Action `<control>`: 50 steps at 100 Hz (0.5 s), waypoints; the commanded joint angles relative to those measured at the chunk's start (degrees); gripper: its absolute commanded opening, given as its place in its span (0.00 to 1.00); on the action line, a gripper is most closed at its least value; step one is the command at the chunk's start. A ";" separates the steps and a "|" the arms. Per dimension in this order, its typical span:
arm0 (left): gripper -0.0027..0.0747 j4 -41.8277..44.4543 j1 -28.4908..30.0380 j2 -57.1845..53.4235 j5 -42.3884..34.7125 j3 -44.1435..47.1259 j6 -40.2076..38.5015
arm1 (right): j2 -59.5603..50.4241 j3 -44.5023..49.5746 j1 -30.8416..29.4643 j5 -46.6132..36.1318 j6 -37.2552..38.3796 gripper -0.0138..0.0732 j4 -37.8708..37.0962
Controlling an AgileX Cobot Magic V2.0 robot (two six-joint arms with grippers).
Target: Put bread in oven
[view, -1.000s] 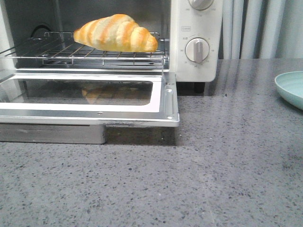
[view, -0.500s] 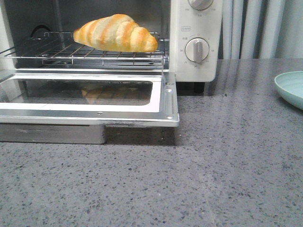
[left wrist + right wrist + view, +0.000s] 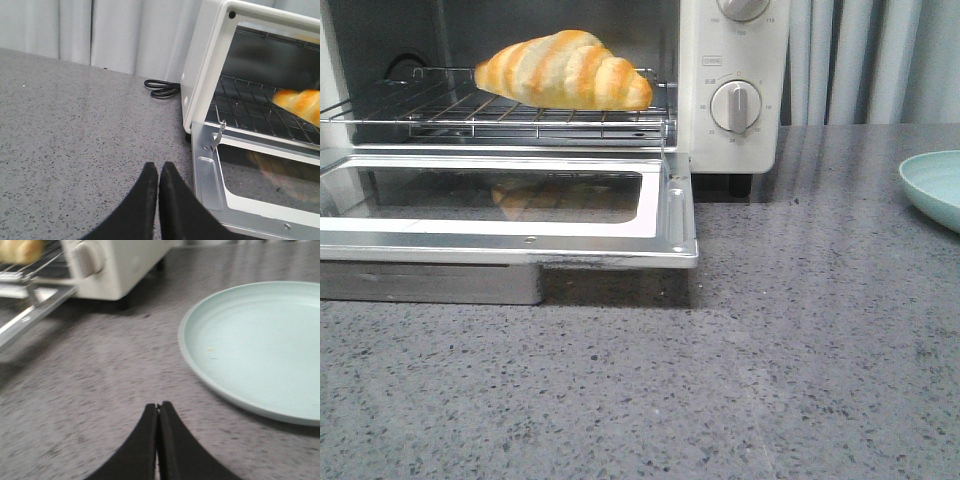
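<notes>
The golden-orange bread (image 3: 565,69) with pale stripes lies on the wire rack (image 3: 500,112) inside the cream-white oven (image 3: 735,85). The oven's glass door (image 3: 510,205) hangs open and flat over the counter. The bread also shows in the left wrist view (image 3: 300,102) and at the corner of the right wrist view (image 3: 22,249). My left gripper (image 3: 158,167) is shut and empty over the counter, beside the door's near corner. My right gripper (image 3: 159,406) is shut and empty over the counter, near the plate. Neither gripper shows in the front view.
A pale green plate (image 3: 935,185) sits on the grey speckled counter to the oven's right; it also shows in the right wrist view (image 3: 260,345). A black power cord (image 3: 162,88) lies coiled behind the oven's left side. Curtains hang behind the counter.
</notes>
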 commanded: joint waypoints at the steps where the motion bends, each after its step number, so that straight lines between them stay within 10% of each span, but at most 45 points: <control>1: 0.01 -0.01 0.10 -1.11 -4.52 -1.63 -0.05 | 0.13 -0.12 -5.08 -5.76 -2.92 0.10 3.06; 50: 0.01 -0.01 0.10 -1.11 -4.52 -1.63 -0.05 | -5.38 5.66 -14.51 -12.38 -11.93 0.10 10.22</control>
